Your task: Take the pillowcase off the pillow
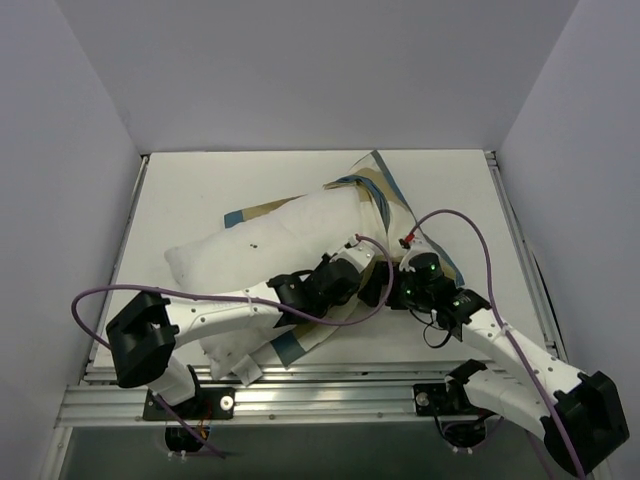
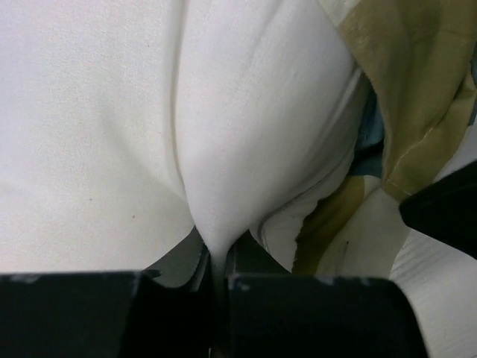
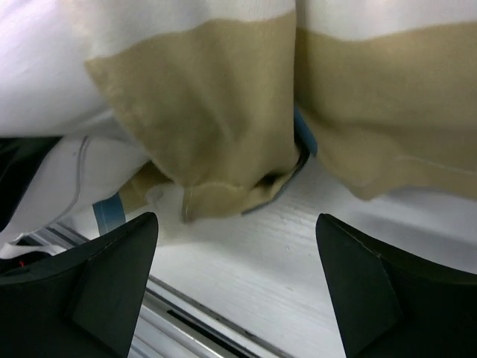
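Note:
The plain white pillow (image 1: 265, 245) lies slantwise on the table, its far right end inside the blue, tan and white pillowcase (image 1: 385, 190). More of the pillowcase lies under the pillow's near side. My left gripper (image 1: 345, 275) is shut on a pinched fold of the pillow's white cloth (image 2: 216, 239). The tan pillowcase edge (image 2: 417, 97) hangs open just right of that fold. My right gripper (image 1: 383, 287) is close beside the left one. In the right wrist view this gripper (image 3: 237, 253) is open and empty, low over the table, with a bunched tan pillowcase fold (image 3: 216, 127) just beyond the fingertips.
The white table (image 1: 200, 190) is walled at the back and on both sides. A metal rail (image 1: 320, 385) runs along the near edge, and it also shows in the right wrist view (image 3: 171, 313). Purple cables (image 1: 470, 225) loop above both arms.

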### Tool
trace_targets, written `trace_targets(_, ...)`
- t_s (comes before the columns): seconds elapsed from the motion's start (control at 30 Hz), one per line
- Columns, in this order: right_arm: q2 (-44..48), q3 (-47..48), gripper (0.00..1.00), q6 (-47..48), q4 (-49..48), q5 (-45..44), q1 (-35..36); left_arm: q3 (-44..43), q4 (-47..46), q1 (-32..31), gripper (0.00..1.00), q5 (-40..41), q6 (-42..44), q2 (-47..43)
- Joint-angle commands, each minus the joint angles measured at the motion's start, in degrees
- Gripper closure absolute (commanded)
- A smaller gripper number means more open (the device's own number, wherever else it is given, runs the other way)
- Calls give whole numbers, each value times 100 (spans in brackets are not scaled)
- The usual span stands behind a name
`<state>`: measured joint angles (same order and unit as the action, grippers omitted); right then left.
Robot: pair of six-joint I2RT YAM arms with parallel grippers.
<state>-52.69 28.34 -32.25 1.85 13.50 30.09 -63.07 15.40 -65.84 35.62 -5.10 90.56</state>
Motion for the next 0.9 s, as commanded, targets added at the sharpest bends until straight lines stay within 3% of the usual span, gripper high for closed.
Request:
trace_targets(0.0, -391, -65, 18, -185, -869, -14, 85, -276, 51, 54, 98, -283, -149, -205)
trace_targets(0.2, -1076, 215, 24, -238, -1573, -233, 138, -338, 235, 54, 98, -450, -184, -610)
trace_targets(0.27, -1322, 461, 37, -177, -1573, -391, 138, -355, 384, 80, 98, -398, -193, -741)
trace_targets(0.3, -1384, 523, 47, -159, -1582, -479, 129, -381, 498, 98, 98, -380, -210, -777)
trace_targets(0.33, -1437, 680, 71, -133, -1521, -627, 112, -443, 595, 124, 98, -328, -228, -873)
trace_targets(0.4, -1569, 883, 97, -10, -1259, -1050, -19, -487, 973, 290, 98, -214, -245, -1005)
trace_targets(0.43, -1613, 1006, 100, 25, -1109, -1147, -116, -513, 1104, 370, 98, -178, -254, -1084)
trace_targets(0.73, -1991, 2746, 100, -228, -361, -1253, -2372, -469, 2072, 1231, 98, -257, -193, -2638)
trace_targets(0.87, -2333, 3546, 100, -334, -229, -1095, -2981, -470, 2406, 1364, 98, -213, -254, -3193)
